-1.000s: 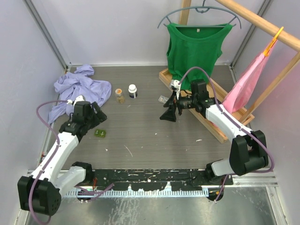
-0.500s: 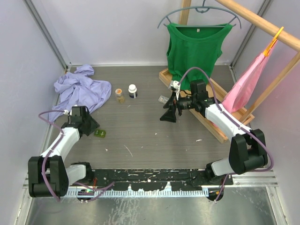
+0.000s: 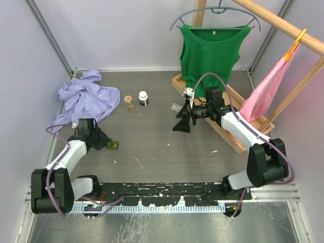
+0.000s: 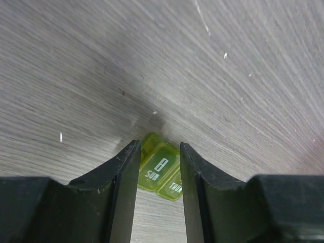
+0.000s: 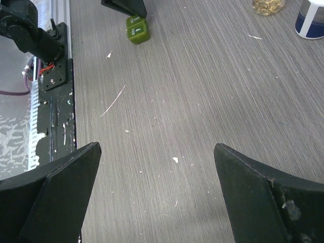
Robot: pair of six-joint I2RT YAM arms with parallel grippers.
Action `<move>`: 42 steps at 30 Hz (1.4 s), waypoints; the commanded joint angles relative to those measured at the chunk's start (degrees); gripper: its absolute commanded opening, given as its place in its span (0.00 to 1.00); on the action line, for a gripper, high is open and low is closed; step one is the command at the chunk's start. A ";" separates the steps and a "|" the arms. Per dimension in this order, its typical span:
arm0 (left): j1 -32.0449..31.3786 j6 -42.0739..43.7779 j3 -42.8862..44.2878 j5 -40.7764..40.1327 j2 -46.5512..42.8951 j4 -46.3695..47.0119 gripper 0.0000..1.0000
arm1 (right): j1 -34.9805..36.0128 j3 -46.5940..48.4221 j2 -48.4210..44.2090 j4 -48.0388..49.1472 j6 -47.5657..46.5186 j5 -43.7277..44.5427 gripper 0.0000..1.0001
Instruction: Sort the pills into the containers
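**Position of the task items.** The olive green case [image 3: 113, 145] lies flat on the table [image 3: 162, 152] at about 8 o'clock in the overhead view, near the left wall. A small clear item [image 3: 175, 107], probably the clear case, sits at 11 o'clock of the right gripper [image 3: 182, 124]. Whether it rests on the table cannot be told.

**Left end effector.** The left gripper [image 4: 158, 147] is low over the table. Its fingers are apart by a narrow gap, and one compartment of the green case [image 4: 159, 169] shows in that gap at the tips. The second compartment runs behind the right-hand finger [image 4: 195, 182]. Contact between the fingers and the case cannot be confirmed.

**Right end effector.** The right gripper [image 5: 157, 147] is spread wide, holds nothing, and hangs above bare table.

**Edges and open room.**
- From the green case, clear table runs from 1 to 4 o'clock.
- The black base rail [image 3: 162, 190] lies at 6 o'clock.
- A lavender cloth [image 3: 86, 96] lies at 11 o'clock.
- An amber jar [image 3: 129, 103] and a white-capped bottle [image 3: 144, 98] stand together at 1 o'clock.
- A wooden rack [image 3: 223, 126], carrying a green tank top [image 3: 210, 50] and a pink cloth [image 3: 266, 91], occupies the far right.

**Markings.** Each lid of the green case carries white print. It is too small to read with certainty.
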 commanded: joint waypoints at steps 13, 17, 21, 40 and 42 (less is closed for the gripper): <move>-14.57 -9.79 -2.28 5.52 -1.99 4.91 0.37 | -0.07 2.16 -0.11 -0.54 -2.26 -2.84 1.00; -20.88 -14.31 -3.23 3.57 -1.66 6.74 0.39 | -0.13 2.06 0.19 -1.59 -4.18 -3.82 1.00; -25.88 -17.12 -4.41 1.26 -2.08 8.07 0.41 | 0.58 1.20 0.84 -2.15 -6.18 -3.96 1.00; -27.89 -9.70 -4.84 -8.14 -17.42 -7.55 0.31 | 17.94 -2.29 7.58 2.38 -5.65 -0.81 0.96; -27.89 -8.76 -4.13 -9.47 -15.20 -8.62 0.23 | 17.96 -1.98 7.83 2.34 -5.28 0.19 0.94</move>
